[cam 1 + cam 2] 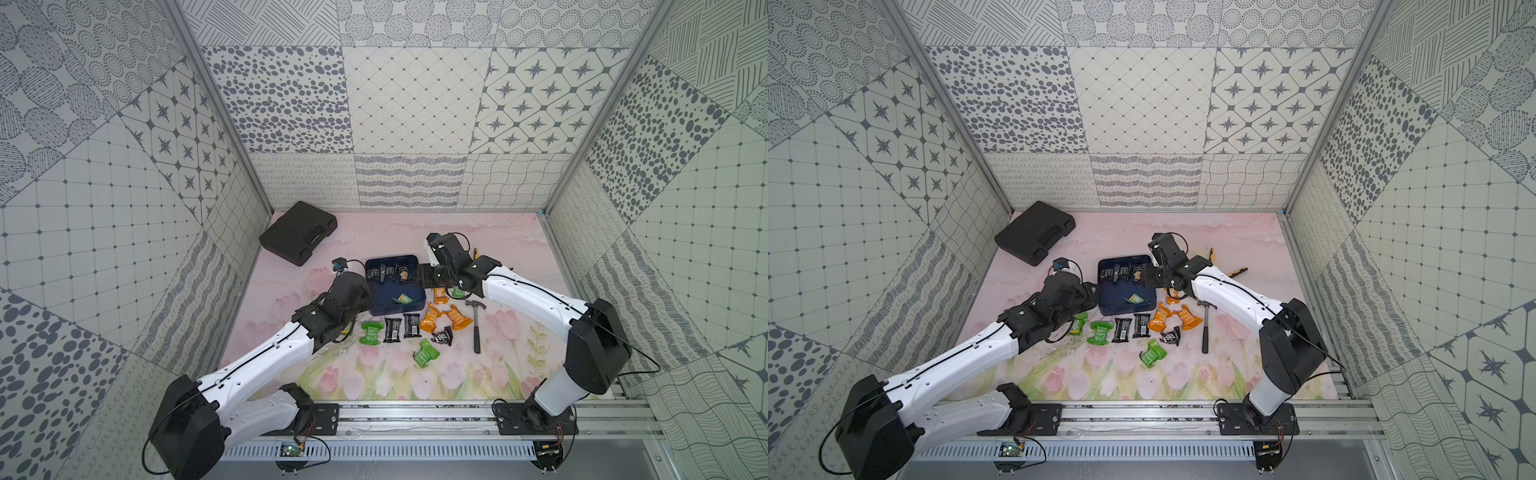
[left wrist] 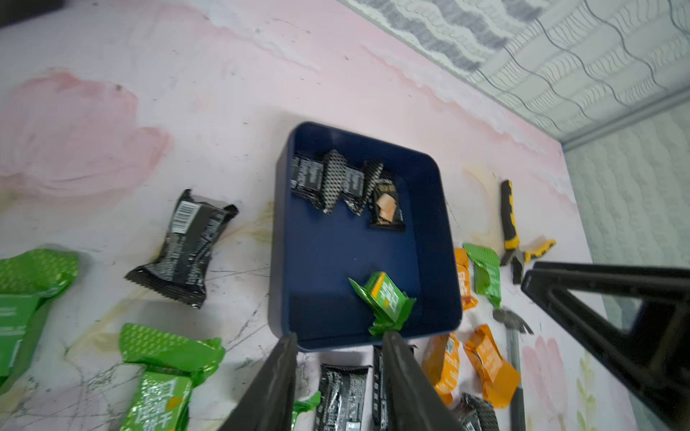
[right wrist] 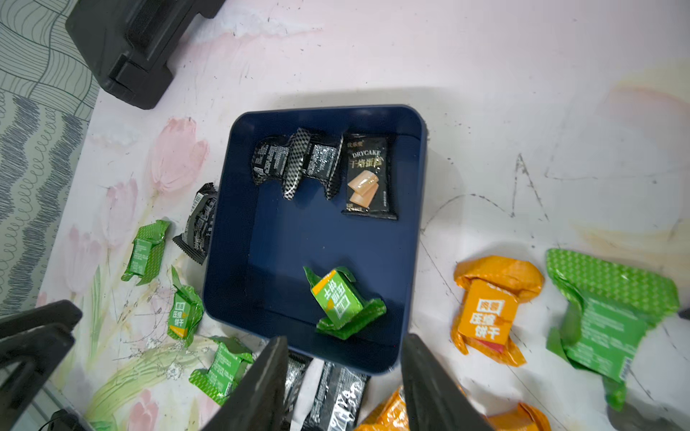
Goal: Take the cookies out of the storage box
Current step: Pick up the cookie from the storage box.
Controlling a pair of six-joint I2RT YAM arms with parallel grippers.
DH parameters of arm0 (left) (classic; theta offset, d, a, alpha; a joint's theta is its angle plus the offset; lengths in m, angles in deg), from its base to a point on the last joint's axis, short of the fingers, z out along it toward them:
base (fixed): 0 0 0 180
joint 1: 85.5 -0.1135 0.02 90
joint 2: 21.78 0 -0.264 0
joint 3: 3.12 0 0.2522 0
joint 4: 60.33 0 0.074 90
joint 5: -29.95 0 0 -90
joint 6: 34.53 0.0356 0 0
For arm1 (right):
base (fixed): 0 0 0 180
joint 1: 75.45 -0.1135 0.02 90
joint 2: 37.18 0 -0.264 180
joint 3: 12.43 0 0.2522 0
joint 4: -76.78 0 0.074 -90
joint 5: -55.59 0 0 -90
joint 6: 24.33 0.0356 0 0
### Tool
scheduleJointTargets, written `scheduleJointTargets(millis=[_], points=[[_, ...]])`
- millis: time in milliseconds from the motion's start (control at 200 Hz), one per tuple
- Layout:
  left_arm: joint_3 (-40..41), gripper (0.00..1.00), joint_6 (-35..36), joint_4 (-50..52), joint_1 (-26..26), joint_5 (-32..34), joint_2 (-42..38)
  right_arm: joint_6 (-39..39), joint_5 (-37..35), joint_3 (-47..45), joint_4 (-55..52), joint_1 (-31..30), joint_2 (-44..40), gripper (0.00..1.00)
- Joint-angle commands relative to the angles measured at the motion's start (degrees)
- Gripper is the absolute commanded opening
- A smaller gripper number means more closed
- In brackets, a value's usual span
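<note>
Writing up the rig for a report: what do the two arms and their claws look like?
Both the left arm and right arm have white shells, chunky black joints and a thin black cable along each. The left claw and right claw are paired tapering black prongs.

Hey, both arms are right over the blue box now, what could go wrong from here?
The open left gripper and right gripper both face the box; reaching for the one green packet inside at once, they might collide. The black packets overlap against the box wall, so a finger may hit the wall, shove the box, or lift two.
</note>
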Motion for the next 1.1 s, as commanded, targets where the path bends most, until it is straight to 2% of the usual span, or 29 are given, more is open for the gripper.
scheduleJointTargets(millis=[0,155,505,790,1095], points=[[0.01,0.43,-11.51,7.97,-6.54,-2.84,-0.5,-2.46,-2.81,5.58,-2.51,-1.49,5.12,0.54],[-0.51,0.43,-13.75,9.47,-9.86,-4.59,0.93,-3.08,-9.09,13.41,-7.34,-3.19,12.68,0.56],[-1.68,0.43,-15.12,11.44,-14.18,-7.58,3.72,-4.11,-11.3,25.8,-12.22,-3.36,25.42,0.61],[-2.19,0.43,-14.94,11.02,-16.0,-9.61,5.3,-4.87,-12.51,32.79,-16.91,-3.19,32.31,0.64],[-3.09,0.43,-15.14,10.98,-16.96,-9.96,6.71,-5.18,-12.4,33.74,-17.81,-2.05,34.82,0.64]])
